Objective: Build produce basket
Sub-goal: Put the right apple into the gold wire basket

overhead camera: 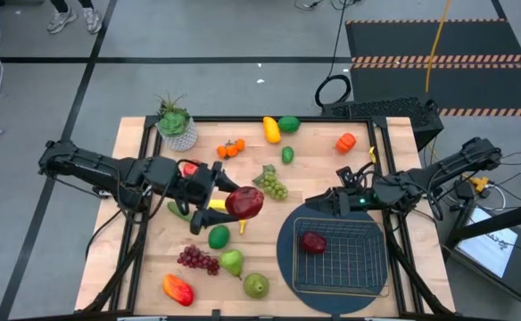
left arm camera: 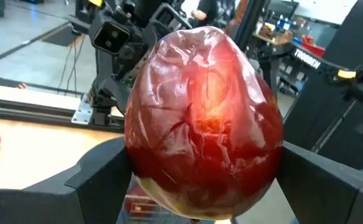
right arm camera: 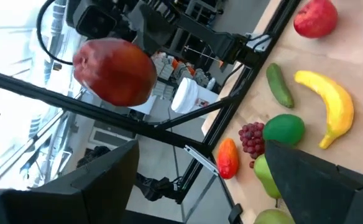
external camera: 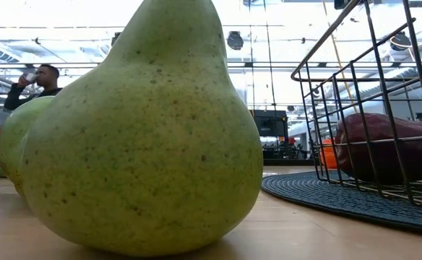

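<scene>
Wooden counter (overhead camera: 136,259) carried the scattered produce. The dark wire basket (overhead camera: 365,267) sat on a round mat (overhead camera: 286,250), one red fruit (overhead camera: 312,242) inside. The left claw (overhead camera: 227,203) gripped a dark red apple (overhead camera: 244,202), probably bound for the basket. The right claw (overhead camera: 318,204) waited open beside it.

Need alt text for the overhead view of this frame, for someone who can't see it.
Seen from above, the left end effector holds a dark red fruit over a wooden table strewn with toy fruit and vegetables. The right end effector hangs open and empty just beyond a wire basket on a round dark mat, one red fruit already inside.
</scene>
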`<state>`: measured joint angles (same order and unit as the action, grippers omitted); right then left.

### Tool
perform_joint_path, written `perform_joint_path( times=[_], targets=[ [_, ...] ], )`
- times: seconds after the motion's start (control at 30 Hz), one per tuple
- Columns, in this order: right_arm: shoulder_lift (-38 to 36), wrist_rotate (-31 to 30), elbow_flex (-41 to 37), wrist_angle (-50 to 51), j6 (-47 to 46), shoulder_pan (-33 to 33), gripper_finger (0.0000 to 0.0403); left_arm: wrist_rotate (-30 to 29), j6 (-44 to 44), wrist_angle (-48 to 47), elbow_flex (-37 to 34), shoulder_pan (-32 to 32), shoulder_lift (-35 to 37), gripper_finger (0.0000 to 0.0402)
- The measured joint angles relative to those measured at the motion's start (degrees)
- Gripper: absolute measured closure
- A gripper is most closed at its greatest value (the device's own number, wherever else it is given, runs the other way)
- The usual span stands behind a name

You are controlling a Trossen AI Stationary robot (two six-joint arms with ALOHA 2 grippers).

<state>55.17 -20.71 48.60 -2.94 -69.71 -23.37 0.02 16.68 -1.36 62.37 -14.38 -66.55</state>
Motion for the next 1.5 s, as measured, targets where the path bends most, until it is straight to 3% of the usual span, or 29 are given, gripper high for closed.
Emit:
perform_joint_path(
  times=[0.3,0.6,1.03,1.5],
  targets=[
    [-5.1,1.7,0.0,6.0,6.2,2.0,0.0062,-3.2,2.3,10.5,1.0,-4.0,-7.0,0.0043],
    [-12.6,2.8,0.0,16.0,12.3,4.3,0.0062,-3.2,-3.0,-0.3,16.4,-4.6,-22.5,0.0043],
    [-21.2,2.9,0.0,23.7,20.3,4.7,0.0062,-1.5,-1.3,-0.5,33.6,-3.6,-42.1,0.0043],
    [-23.8,2.9,0.0,24.3,33.7,4.7,0.0062,-0.3,4.9,-1.3,36.5,-4.4,-51.1,0.0043]
  ],
)
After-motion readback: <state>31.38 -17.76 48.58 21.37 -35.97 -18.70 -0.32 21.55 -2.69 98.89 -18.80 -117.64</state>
